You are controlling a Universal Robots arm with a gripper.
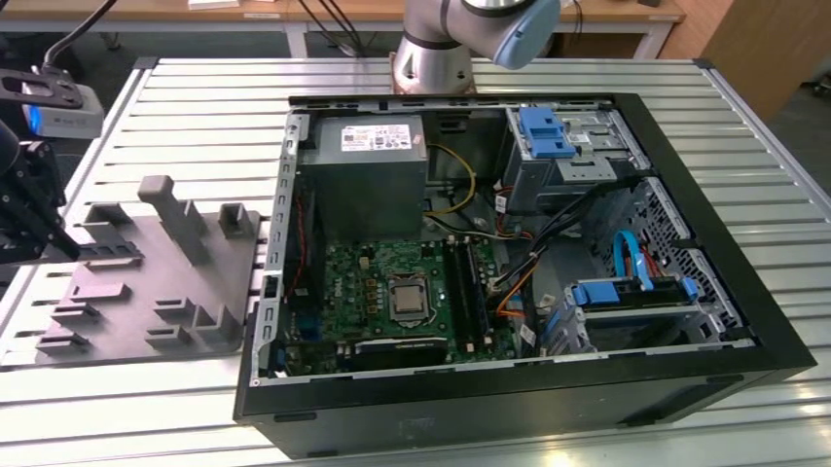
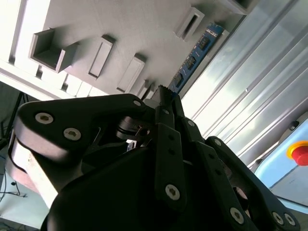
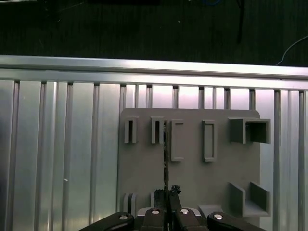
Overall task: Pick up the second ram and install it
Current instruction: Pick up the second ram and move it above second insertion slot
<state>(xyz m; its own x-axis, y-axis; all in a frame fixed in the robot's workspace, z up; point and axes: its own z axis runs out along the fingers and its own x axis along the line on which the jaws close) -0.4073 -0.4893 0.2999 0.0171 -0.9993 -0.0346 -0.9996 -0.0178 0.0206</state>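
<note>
The second ram is a thin blue stick with black chips [image 2: 198,50] and shows edge-on as a dark line [image 3: 166,154] in the first wrist view. It runs out from between my fingertips over the grey plastic tray [image 3: 192,178]. My gripper [image 2: 166,96] is shut on its near end; the tips [image 3: 169,191] also show in the first wrist view. I cannot tell whether the stick still touches the tray. In the exterior view, my gripper [image 1: 23,209] hangs at the far left, at the tray's [image 1: 130,311] outer edge.
An open computer case [image 1: 520,379] lies at the exterior view's right of the tray. Inside it are a green motherboard [image 1: 377,292] with dark memory slots [image 1: 470,287], a power supply [image 1: 370,170] and blue drive brackets. Raised blocks [image 1: 175,219] stand on the tray. The table is slatted metal [image 1: 779,428].
</note>
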